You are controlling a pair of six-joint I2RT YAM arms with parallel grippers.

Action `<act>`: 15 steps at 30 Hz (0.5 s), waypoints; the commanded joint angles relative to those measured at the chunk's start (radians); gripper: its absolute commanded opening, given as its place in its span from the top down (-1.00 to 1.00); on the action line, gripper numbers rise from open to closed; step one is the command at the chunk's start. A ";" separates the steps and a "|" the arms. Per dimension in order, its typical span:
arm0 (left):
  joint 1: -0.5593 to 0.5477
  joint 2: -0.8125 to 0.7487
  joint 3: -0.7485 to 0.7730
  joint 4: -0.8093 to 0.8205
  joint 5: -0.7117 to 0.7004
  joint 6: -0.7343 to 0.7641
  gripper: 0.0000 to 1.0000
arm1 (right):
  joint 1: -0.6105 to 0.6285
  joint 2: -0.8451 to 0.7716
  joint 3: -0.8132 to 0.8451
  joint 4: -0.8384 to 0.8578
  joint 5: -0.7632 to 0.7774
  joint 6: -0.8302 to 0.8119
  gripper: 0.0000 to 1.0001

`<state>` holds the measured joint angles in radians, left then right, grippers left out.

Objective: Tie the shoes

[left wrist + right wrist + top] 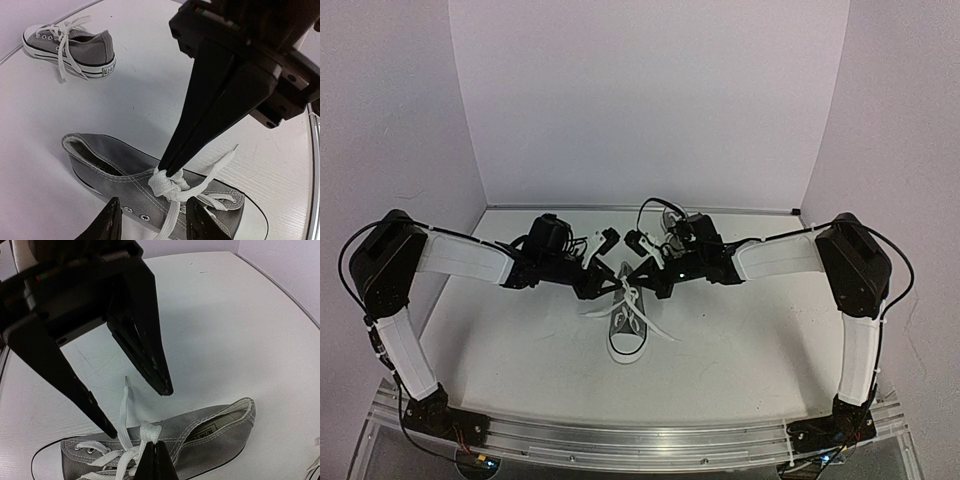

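Note:
One grey sneaker (627, 325) lies mid-table, toe toward me; it also shows in the left wrist view (115, 170) and the right wrist view (215, 432). Its white laces (172, 187) are bunched in a knot over the tongue. My right gripper (155, 460) is shut on a loop of that lace (150, 431); it shows from the left wrist too (170, 169). My left gripper (155, 222) is open, its fingers either side of a loose lace end, just above the shoe (139, 411). The second sneaker (70, 42) lies apart with loose laces, mostly hidden in the top view.
White walls (640, 100) close in the table at the back and both sides. An aluminium rail (640, 435) carries the arm bases along the near edge. Both arms (470, 260) reach inward and meet above the middle shoe.

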<state>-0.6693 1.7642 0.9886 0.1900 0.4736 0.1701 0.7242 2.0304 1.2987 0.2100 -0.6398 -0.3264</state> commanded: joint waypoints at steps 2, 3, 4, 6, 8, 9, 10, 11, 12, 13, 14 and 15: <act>0.000 0.045 0.046 0.062 0.073 -0.013 0.19 | -0.001 -0.010 0.006 0.037 -0.026 0.012 1.00; 0.000 0.050 0.047 0.065 0.077 -0.012 0.23 | -0.001 -0.009 0.007 0.037 -0.028 0.012 1.00; 0.000 0.054 0.048 0.068 0.080 -0.012 0.27 | 0.000 -0.009 0.007 0.037 -0.029 0.012 1.00; 0.000 0.060 0.049 0.078 0.082 -0.016 0.34 | 0.000 -0.009 0.007 0.037 -0.032 0.012 1.00; 0.000 0.066 0.052 0.090 0.084 -0.023 0.36 | 0.002 -0.009 0.005 0.037 -0.035 0.011 1.00; 0.000 0.070 0.057 0.091 0.089 -0.026 0.35 | 0.001 -0.009 0.005 0.037 -0.035 0.010 1.00; 0.000 0.075 0.063 0.091 0.091 -0.026 0.35 | 0.001 -0.008 0.005 0.037 -0.035 0.010 1.00; 0.000 0.080 0.068 0.091 0.087 -0.028 0.37 | 0.001 -0.008 0.005 0.037 -0.036 0.010 1.00; 0.000 0.082 0.071 0.091 0.084 -0.027 0.43 | 0.002 -0.009 0.004 0.037 -0.038 0.010 1.00; 0.000 0.084 0.075 0.092 0.081 -0.026 0.49 | 0.003 -0.009 0.004 0.037 -0.038 0.009 1.00; 0.000 0.085 0.078 0.091 0.077 -0.026 0.57 | 0.003 -0.010 0.003 0.037 -0.038 0.009 1.00; 0.000 0.084 0.080 0.088 0.074 -0.022 0.69 | 0.003 -0.012 0.002 0.037 -0.038 0.009 1.00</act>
<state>-0.6693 1.8392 1.0194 0.2387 0.5395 0.1476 0.7246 2.0304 1.2984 0.2100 -0.6557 -0.3210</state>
